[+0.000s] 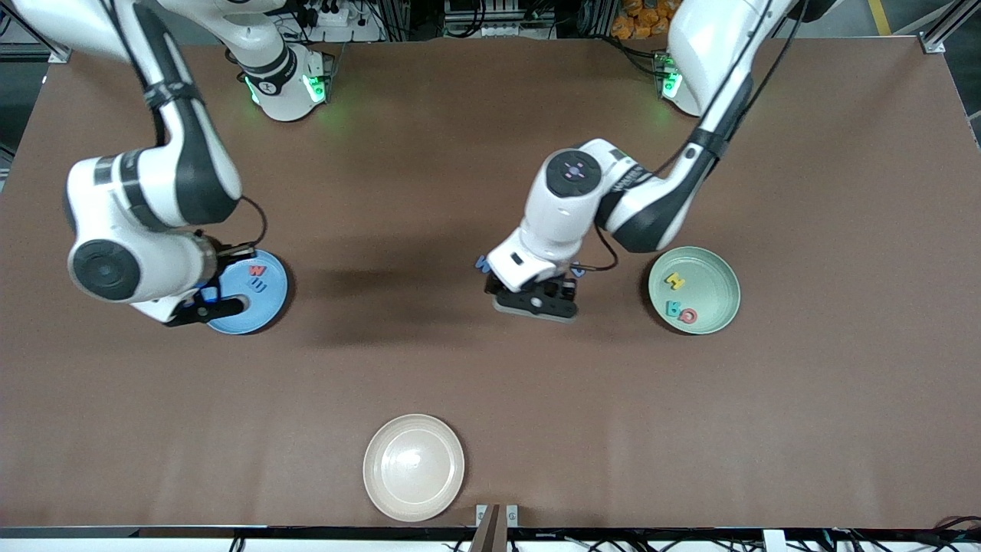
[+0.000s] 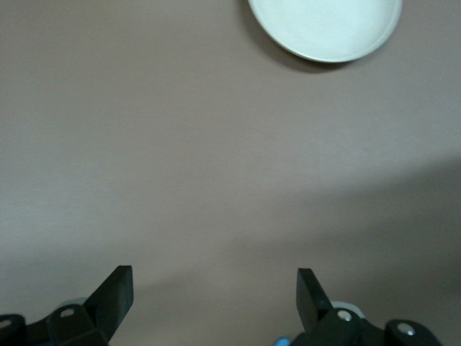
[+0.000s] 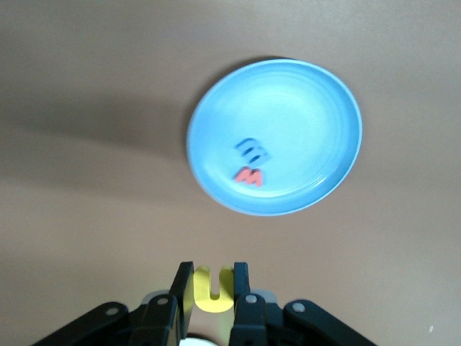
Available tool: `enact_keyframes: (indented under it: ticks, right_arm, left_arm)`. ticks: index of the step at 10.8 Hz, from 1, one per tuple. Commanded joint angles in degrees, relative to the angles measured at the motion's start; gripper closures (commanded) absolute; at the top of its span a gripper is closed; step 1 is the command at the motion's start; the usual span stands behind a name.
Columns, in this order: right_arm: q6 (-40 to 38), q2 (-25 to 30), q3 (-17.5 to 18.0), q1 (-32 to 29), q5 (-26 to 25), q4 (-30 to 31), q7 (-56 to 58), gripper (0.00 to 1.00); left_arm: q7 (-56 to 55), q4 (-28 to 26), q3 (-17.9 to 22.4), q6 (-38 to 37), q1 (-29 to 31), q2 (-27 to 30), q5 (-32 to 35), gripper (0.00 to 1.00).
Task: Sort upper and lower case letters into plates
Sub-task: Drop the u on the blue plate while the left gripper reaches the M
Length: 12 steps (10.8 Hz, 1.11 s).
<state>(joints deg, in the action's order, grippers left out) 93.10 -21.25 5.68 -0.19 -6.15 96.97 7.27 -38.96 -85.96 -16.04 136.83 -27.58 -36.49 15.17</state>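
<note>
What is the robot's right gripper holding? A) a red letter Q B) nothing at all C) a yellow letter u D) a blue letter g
C: in the right wrist view the right gripper is shut on the yellow u, pinched between its fingers above the table, with the sky blue plate close by.

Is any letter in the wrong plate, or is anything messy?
A blue letter lies loose on the table by the left gripper. The blue plate holds the red w and blue m; the green plate holds the yellow H, teal B and red Q. The cream plate is empty.
</note>
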Motion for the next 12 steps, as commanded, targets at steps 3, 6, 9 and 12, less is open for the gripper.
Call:
enact_keyframes:
  ticks: [3, 6, 9, 12]
  right_arm:
    - [10.15, -1.51, -1.37, -0.95, -0.53, 7.96, 6.97, 0.93]
    - [11.23, -1.52, -1.81, -0.86, -0.62, 8.67, 6.97, 0.37]
    - [10.62, -0.82, -2.25, -0.69, -0.53, 7.89, 8.72, 0.00]
    - [9.12, 4.71, -4.17, 1.85, -0.36, 6.31, 9.52, 0.00]
  left_arm:
    - [-4.28, -1.40, 0.66, 3.80, -4.13, -5.95, 4.77, 0.00]
    - [-1.49, -3.07, 0.40, 3.80, -5.98, -7.09, 5.31, 0.00]
    - [5.29, -5.18, 0.40, 3.80, -7.22, -7.27, 5.31, 0.00]
    - [7.06, -6.59, 0.31, 3.80, -7.49, -7.80, 5.31, 0.00]
